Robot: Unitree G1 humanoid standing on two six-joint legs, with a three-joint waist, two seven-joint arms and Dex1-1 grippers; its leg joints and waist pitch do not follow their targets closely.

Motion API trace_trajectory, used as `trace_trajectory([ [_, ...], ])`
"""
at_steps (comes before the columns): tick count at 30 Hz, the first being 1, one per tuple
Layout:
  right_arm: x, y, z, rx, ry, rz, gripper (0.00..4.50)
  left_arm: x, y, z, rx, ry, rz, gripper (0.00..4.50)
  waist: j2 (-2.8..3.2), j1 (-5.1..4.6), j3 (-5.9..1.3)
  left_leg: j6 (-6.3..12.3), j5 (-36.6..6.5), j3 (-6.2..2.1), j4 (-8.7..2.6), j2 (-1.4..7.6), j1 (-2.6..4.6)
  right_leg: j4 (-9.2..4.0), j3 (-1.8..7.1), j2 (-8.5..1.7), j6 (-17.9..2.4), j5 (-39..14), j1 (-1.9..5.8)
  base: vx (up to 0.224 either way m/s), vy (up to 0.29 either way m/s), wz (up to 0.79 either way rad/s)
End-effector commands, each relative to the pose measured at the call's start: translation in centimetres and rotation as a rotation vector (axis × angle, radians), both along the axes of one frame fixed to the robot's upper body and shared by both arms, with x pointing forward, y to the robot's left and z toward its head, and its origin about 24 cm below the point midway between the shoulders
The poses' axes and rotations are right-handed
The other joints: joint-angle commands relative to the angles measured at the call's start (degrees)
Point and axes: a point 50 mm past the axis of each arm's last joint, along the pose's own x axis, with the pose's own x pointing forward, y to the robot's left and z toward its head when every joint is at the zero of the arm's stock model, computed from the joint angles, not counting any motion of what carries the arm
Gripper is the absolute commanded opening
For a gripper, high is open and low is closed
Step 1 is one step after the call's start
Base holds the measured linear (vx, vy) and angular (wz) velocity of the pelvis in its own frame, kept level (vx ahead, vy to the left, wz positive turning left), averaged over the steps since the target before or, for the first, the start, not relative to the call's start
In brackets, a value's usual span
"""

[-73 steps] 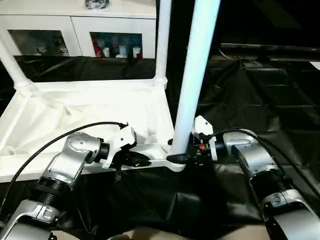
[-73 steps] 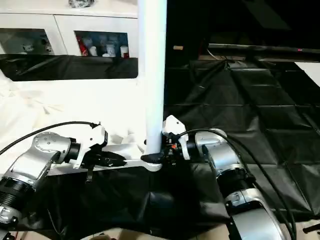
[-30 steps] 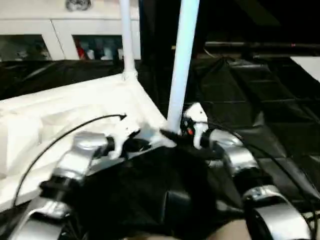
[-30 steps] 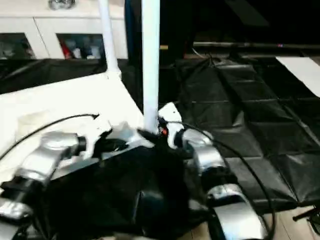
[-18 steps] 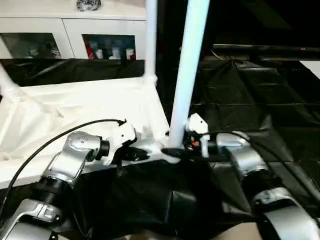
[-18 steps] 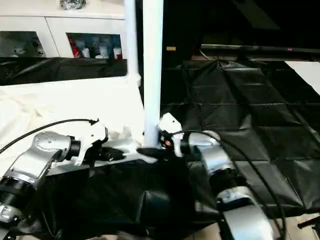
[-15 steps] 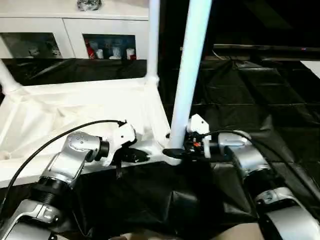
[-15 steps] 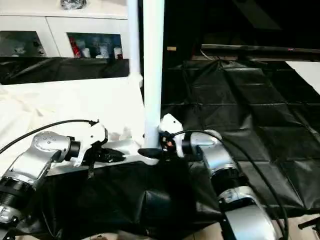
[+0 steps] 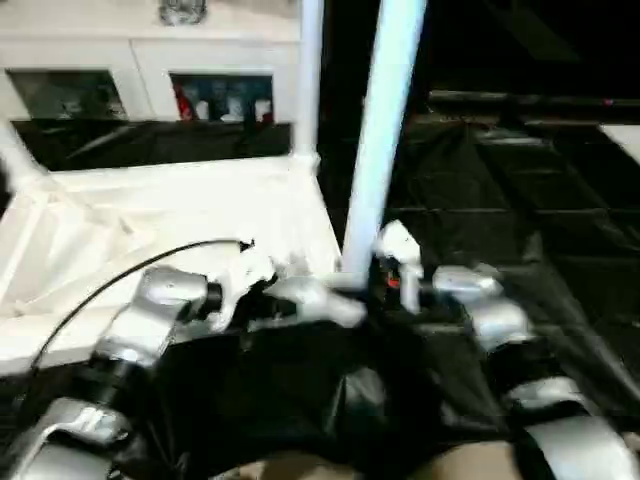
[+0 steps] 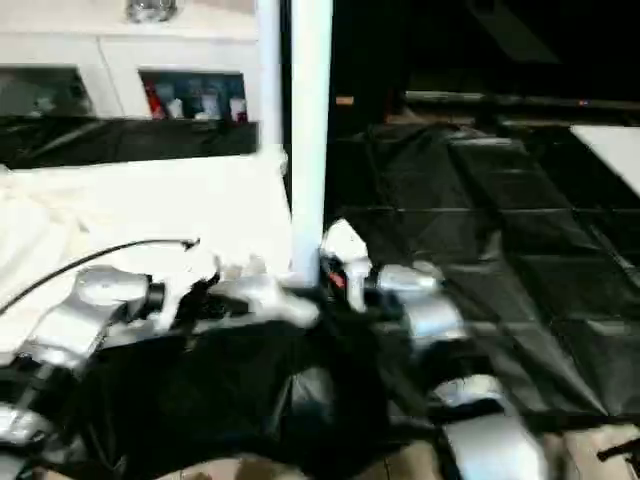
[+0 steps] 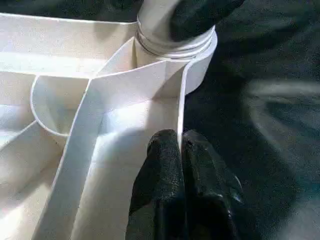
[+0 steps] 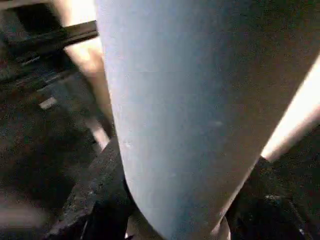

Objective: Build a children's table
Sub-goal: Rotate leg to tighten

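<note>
The left gripper point(image 11: 180, 150) is pinching the tabletop point(image 9: 150, 210) rim tight. The right gripper point(image 12: 175, 210) is hugging the leg point(image 12: 200, 100), one finger on each side.

1. Spreading under everything: a crinkled black sheet point(image 9: 480, 210), reaching out beyond the right gripper point(image 9: 362, 288).
2. Lying directly on that sheet, underside up: the white tabletop point(image 9: 170, 225), stretching away past the left gripper point(image 11: 181, 150).
3. Standing up from the tabletop's corners: white tube legs point(image 9: 382, 140).
</note>
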Motion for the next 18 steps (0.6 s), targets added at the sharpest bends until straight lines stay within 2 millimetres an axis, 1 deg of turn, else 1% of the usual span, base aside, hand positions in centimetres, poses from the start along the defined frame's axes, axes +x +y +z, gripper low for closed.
trace_trajectory([
  [1,-2.0,3.1,-3.5,-0.027,0.166,0.013,2.0,1.6,-2.1,1.4,-0.034,-0.099,0.08,0.0,0.7,-0.28,-1.94,-0.17,-17.73,-1.7,-4.05,2.87,0.44,-6.45,3.83,-6.22,-5.87,-29.45,1.29,0.0,0.0,0.0],
  [2,-1.9,3.7,-3.7,-0.031,0.165,-0.041,2.0,1.9,-2.7,1.3,-0.03,-0.112,0.106,0.0,0.69,-0.42,-1.87,-0.3,-18.2,-1.84,-4.15,2.91,0.31,-6.45,3.73,-6.15,-5.5,-29.94,1.32,0.0,0.0,0.0],
  [3,-1.9,4.2,-3.8,-0.035,0.164,-0.071,1.99,2.1,-3.1,1.3,-0.03,-0.117,0.121,0.0,0.74,-0.58,-1.87,-0.6,-19.22,-1.85,-4.14,2.82,0.61,-6.7,3.64,-6.11,-4.77,-31.23,1.09,0.0,0.0,0.0],
  [4,-1.8,5.1,-4.0,-0.044,0.165,-0.131,1.99,2.5,-3.8,1.3,-0.032,-0.126,0.149,0.0,0.92,-0.69,-1.84,-0.78,-20.2,-1.93,-4.13,2.77,0.8,-6.96,3.58,-6.16,-4.32,-32.16,1.0,0.0,0.0,0.0],
  [5,-1.8,5.2,-4.0,-0.045,0.166,-0.137,1.99,2.5,-3.9,1.3,-0.032,-0.127,0.153,0.0,0.97,-0.78,-1.67,-0.91,-21.0,-1.95,-4.18,2.77,1.02,-7.1,3.53,-6.14,-4.23,-32.81,0.75,0.0,0.0,0.0],
  [6,-1.8,5.4,-4.1,-0.047,0.166,-0.15,1.99,2.6,-4.1,1.3,-0.033,-0.13,0.16,0.0,0.84,-0.87,-1.68,-0.8,-22.11,-2.07,-4.14,2.56,1.11,-7.39,3.28,-6.14,-3.61,-34.25,0.81,0.0,0.0,0.0],
  [7,-1.7,5.9,-4.0,-0.05,0.163,-0.171,1.99,2.7,-4.4,1.3,-0.035,-0.131,0.173,0.0,0.83,-0.9,-1.86,-0.61,-21.63,-2.14,-4.21,2.58,0.92,-7.31,3.4,-6.3,-3.43,-33.91,1.0,0.0,0.0,0.0],
  [9,-1.4,7.2,-3.5,-0.04,0.13,-0.194,1.99,3.0,-5.4,1.3,-0.033,-0.142,0.198,0.0,0.99,-1.0,-1.91,-0.56,-21.64,-2.15,-4.28,2.75,0.97,-7.21,3.52,-6.23,-3.92,-32.28,0.8,0.0,0.0,0.0],
  [10,-1.4,7.3,-3.4,-0.039,0.129,-0.194,1.99,3.0,-5.4,1.3,-0.033,-0.143,0.198,0.0,0.98,-1.1,-1.86,-0.56,-21.86,-2.1,-4.3,2.76,0.94,-7.16,3.57,-6.21,-4.35,-31.49,0.73,0.0,0.0,0.0],
  [11,-1.4,7.6,-3.2,-0.031,0.106,-0.17,1.99,3.0,-5.7,1.3,-0.038,-0.147,0.186,0.0,1.6,-0.97,-1.91,-0.58,-22.17,-2.17,-4.29,2.75,0.99,-7.1,3.59,-6.25,-4.53,-31.01,0.77,0.0,0.0,0.0],
  [12,-1.5,7.7,-3.2,-0.03,0.101,-0.164,1.99,3.0,-5.7,1.3,-0.039,-0.148,0.182,0.0,1.19,-1.1,-1.95,-0.25,-22.21,-2.05,-4.32,2.79,0.86,-7.1,3.69,-6.22,-4.79,-29.97,0.8,0.0,0.0,0.0],
  [13,-1.5,7.7,-3.1,-0.015,0.105,-0.147,2.34,2.8,-5.8,1.3,-0.046,-0.146,0.166,0.0,1.08,-1.06,-1.99,0.1,-21.34,-2.06,-4.42,2.78,0.54,-6.85,3.78,-6.2,-5.12,-28.8,1.06,0.0,0.0,0.0],
  [14,-1.6,7.6,-3.1,0.001,0.115,-0.126,2.55,2.7,-5.7,1.3,-0.051,-0.143,0.147,0.0,1.09,-1.03,-2.0,0.27,-21.0,-2.02,-4.44,2.8,0.48,-6.79,3.84,-6.22,-5.25,-28.45,1.04,0.0,0.0,0.0],
  [15,-1.8,7.3,-3.0,0.033,0.135,-0.089,2.68,2.4,-5.5,1.4,-0.059,-0.141,0.112,0.0,1.19,-1.0,-1.95,0.56,-20.81,-1.94,-4.4,2.79,0.55,-6.83,3.94,-6.25,-5.43,-28.47,0.96,0.0,0.0,0.0],
  [17,-1.8,7.2,-2.9,0.046,0.141,-0.067,2.74,2.3,-5.4,1.3,-0.062,-0.138,0.096,0.0,1.13,-0.94,-2.08,1.1,-19.65,-1.94,-4.44,2.77,0.2,-6.69,4.02,-6.33,-5.44,-27.77,1.31,0.0,0.0,0.0],
  [18,-2.0,6.8,-2.8,0.048,0.135,-0.022,2.88,1.9,-5.0,1.3,-0.067,-0.128,0.063,0.0,1.21,-0.88,-2.12,1.29,-18.54,-1.86,-4.49,2.85,0.12,-6.58,4.1,-6.27,-5.7,-26.29,1.36,0.0,0.0,0.0],
])
